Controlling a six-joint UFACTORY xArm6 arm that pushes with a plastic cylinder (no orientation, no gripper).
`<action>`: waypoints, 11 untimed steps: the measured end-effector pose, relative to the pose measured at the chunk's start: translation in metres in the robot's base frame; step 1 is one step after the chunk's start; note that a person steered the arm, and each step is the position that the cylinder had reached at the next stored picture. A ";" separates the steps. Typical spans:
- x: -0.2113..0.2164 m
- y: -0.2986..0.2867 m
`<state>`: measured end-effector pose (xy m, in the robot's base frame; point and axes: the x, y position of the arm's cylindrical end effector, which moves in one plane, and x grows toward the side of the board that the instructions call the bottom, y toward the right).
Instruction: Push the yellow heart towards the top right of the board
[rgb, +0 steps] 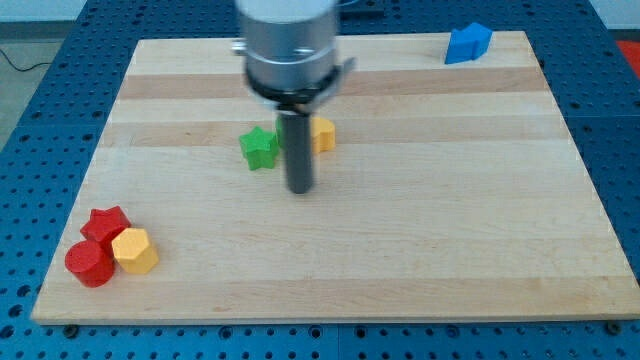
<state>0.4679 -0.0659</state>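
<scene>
A yellow heart (323, 134) lies on the wooden board (400, 230) a little above the middle, partly hidden behind my rod. My tip (300, 189) rests on the board just below and slightly left of the yellow heart. A green star (259, 147) sits close to the left of the rod.
A blue block (468, 43) stands near the board's top right corner. At the bottom left, a red star (106, 224), a red cylinder (89, 263) and a yellow hexagon block (135, 250) cluster together. The arm's grey body (290, 45) hangs over the top middle.
</scene>
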 end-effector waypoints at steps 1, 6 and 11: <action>-0.028 -0.021; -0.074 0.011; -0.112 0.207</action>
